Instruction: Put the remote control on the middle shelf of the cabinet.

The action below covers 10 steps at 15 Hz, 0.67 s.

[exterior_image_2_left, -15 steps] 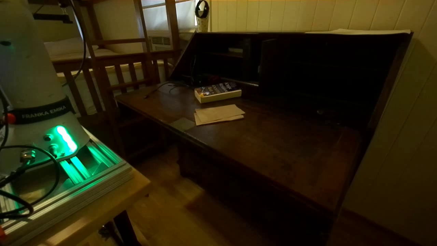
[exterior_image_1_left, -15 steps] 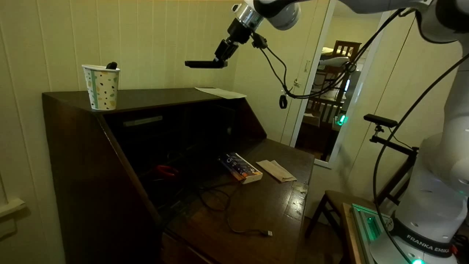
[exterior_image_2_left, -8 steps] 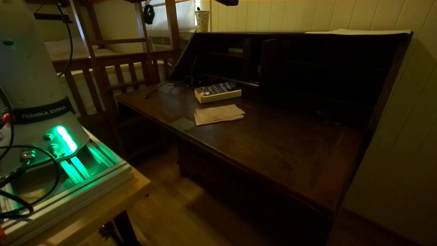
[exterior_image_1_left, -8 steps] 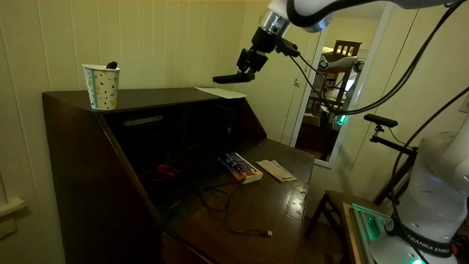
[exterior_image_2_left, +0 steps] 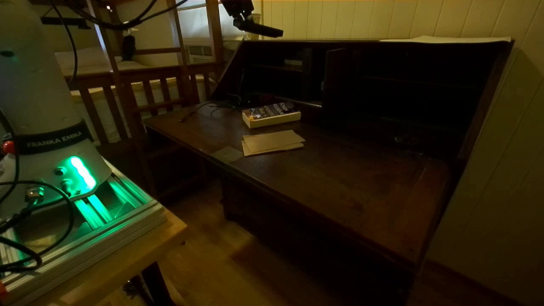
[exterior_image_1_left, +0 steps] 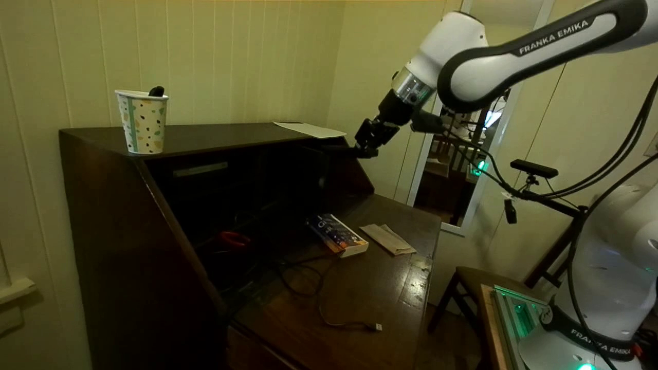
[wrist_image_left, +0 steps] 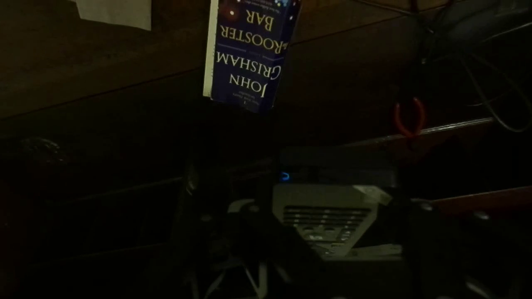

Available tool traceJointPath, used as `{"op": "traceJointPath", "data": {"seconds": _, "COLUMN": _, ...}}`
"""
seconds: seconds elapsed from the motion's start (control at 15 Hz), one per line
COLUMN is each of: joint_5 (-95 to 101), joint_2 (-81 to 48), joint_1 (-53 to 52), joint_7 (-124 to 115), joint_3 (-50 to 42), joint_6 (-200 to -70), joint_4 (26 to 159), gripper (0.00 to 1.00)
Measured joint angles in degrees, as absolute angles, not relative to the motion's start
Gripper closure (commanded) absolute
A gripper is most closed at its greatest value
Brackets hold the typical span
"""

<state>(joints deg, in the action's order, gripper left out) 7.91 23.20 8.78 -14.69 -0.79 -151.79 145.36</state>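
In an exterior view the remote control (exterior_image_2_left: 264, 29) shows as a slim, flat black bar, its free end dipping slightly, gripped near the other end by the pincer (exterior_image_2_left: 242, 21). It hangs in mid-air near the top of the cabinet (exterior_image_1_left: 118, 231).

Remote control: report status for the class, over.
Gripper shut on the remote control. Held aloft, not yet shelved. Book on the desk board. Cabinet dark inside: can't rule out obstacles.

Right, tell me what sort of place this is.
Probably a bedroom in a home: there's what looks like a wooden bunk bed, a tall mirror and a secretary cabinet.
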Motion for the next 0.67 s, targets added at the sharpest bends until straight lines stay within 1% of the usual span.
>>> {"op": "traceJointPath", "data": {"seconds": 0.2, "joint_5": 8.06, "joint_2": 20.73, "joint_1": 11.00, "joint_7": -14.46, "joint_3": -1.00, "joint_6": -164.54, "joint_4": 151.73, "gripper": 0.64}}
{"op": "traceJointPath", "data": {"seconds": 0.27, "joint_5": 7.46, "joint_2": 18.24, "joint_1": 11.14, "joint_7": -14.38, "joint_3": -1.38, "joint_6": -168.01, "joint_4": 152.01, "gripper": 0.39}}
{"op": "traceJointPath", "data": {"seconds": 0.4, "joint_5": 3.45, "joint_2": 12.15, "joint_1": 9.07, "joint_7": -12.33, "joint_3": -3.08, "joint_6": -172.50, "joint_4": 150.82, "gripper": 0.39}}
{"op": "traceJointPath", "data": {"seconds": 0.47, "joint_5": 2.50, "joint_2": 9.78, "joint_1": 8.23, "joint_7": -11.89, "joint_3": -3.55, "joint_6": -173.56, "joint_4": 149.92, "gripper": 0.64}}
{"op": "traceJointPath", "data": {"seconds": 0.67, "joint_5": 3.80, "joint_2": 7.42, "joint_1": 8.22, "joint_7": -12.27, "joint_3": -3.17, "joint_6": -173.98, "joint_4": 148.68, "gripper": 0.64}}
